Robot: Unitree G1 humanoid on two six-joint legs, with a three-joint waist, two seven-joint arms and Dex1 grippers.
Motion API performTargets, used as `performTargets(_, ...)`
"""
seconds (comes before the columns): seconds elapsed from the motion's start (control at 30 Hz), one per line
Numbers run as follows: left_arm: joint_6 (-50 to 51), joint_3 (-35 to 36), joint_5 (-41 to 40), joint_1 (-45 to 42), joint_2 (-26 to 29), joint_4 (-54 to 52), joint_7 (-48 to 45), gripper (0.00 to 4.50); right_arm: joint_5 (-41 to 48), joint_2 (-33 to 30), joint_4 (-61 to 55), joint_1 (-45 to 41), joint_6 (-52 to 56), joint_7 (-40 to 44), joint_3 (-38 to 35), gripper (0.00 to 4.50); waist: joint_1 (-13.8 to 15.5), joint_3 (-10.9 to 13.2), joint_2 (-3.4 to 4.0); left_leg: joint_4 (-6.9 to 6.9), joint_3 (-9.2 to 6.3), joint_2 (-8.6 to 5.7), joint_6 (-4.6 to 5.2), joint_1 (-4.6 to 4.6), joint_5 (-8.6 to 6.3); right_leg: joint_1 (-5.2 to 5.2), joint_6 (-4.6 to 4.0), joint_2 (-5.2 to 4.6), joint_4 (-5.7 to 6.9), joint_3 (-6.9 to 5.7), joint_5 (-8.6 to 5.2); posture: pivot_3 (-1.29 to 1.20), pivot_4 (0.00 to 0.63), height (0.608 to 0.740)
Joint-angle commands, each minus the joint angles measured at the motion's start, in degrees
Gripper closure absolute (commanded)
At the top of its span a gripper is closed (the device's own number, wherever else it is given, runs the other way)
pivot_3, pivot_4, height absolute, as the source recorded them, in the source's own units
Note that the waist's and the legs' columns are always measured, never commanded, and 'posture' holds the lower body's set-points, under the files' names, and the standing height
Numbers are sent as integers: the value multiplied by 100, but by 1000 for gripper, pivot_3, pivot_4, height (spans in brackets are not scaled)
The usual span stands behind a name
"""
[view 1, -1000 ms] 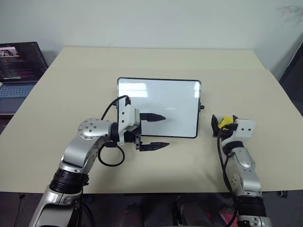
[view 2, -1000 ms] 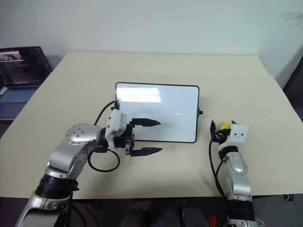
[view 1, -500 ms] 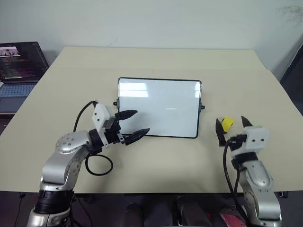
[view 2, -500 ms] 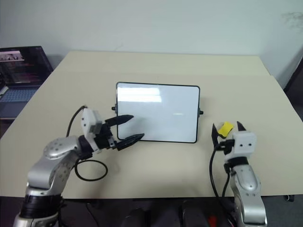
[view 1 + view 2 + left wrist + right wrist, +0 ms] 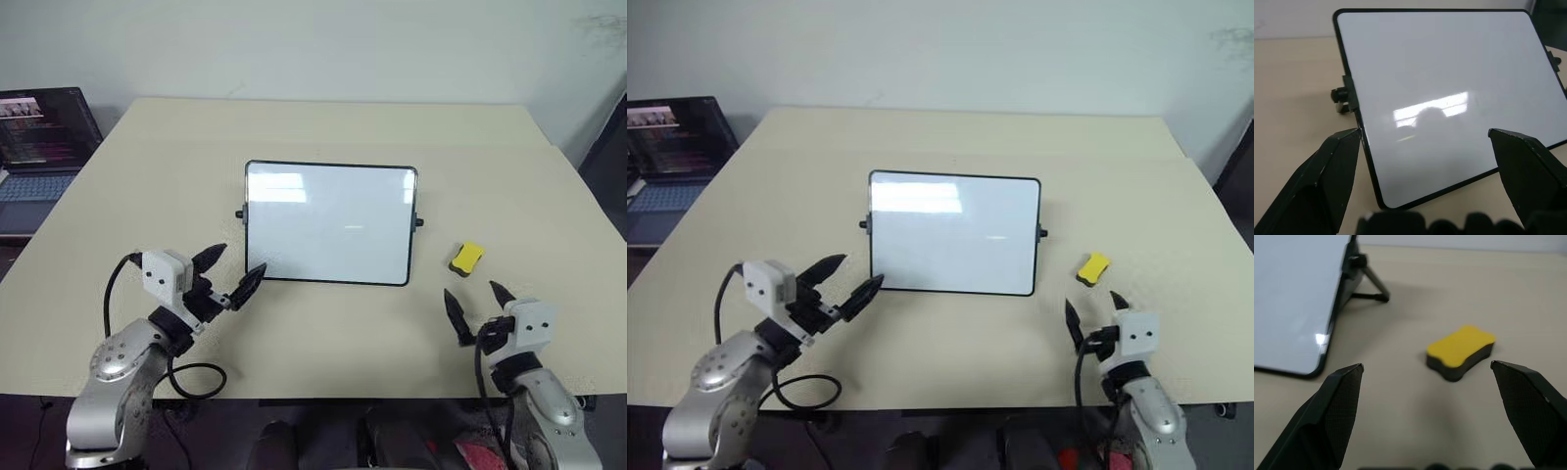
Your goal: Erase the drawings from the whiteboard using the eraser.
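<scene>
The whiteboard stands propped at the table's middle. Its face looks blank; I make out no drawings, just a faint short streak. The yellow eraser lies on the table right of the board, dark side down, and appears again as the eraser ahead of my right fingers. My right gripper is open and empty, a little nearer than the eraser and apart from it. My left gripper is open and empty near the board's lower left corner, pointing toward it without touching.
A laptop with a lit screen sits beyond the table's left edge. The board's stand leg reaches out behind it. Bare beige table lies between the board and the near edge.
The left gripper swung off the board's front, leftward and back toward the near edge. The right gripper drew back from around the eraser, which stays lying on the table.
</scene>
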Motion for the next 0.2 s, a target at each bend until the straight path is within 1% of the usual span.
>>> performTargets(0.03,-331,151,208,322,-75,-189,196,0,88,-77,-125,-25,-69,26,-178,22,9,0,0,-3,-4,3,0,-1,0,-1,-3,2,0,-4,-2,0,150,740)
performTargets(0.2,-388,33,279,243,-166,10,390,0,209,-205,-367,48,247,105,-180,22,85,-2,-3,1,-5,-2,-1,-3,0,1,-5,0,-1,-7,-3,0,150,740)
